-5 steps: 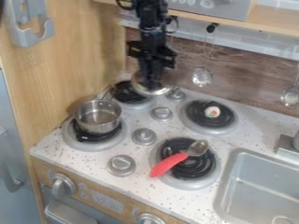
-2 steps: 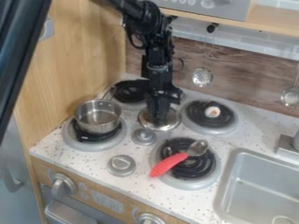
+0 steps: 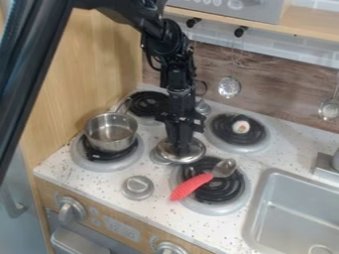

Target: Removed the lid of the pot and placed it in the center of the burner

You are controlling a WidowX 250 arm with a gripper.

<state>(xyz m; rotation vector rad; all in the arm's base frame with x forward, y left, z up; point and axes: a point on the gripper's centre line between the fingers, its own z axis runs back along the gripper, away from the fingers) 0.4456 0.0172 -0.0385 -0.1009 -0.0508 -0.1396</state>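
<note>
The gripper [image 3: 181,148] hangs down over the middle of the stove, shut on the lid [image 3: 193,155] at its top. The round silver lid is between the burners, over the middle knob and near the upper left edge of the front right burner [image 3: 228,191]. The open metal pot [image 3: 111,133] stands on the front left burner [image 3: 107,167]. Whether the lid touches the stovetop I cannot tell.
A spoon with a red handle [image 3: 191,186] lies across the front right burner. A small white and orange item [image 3: 241,127] rests on the back right burner. The sink [image 3: 298,218] is at the right; a front knob [image 3: 138,187] stands up.
The gripper has come down and toward the stove's front with the lid, from above the back left burner to the middle. More of the arm shows at the upper left.
</note>
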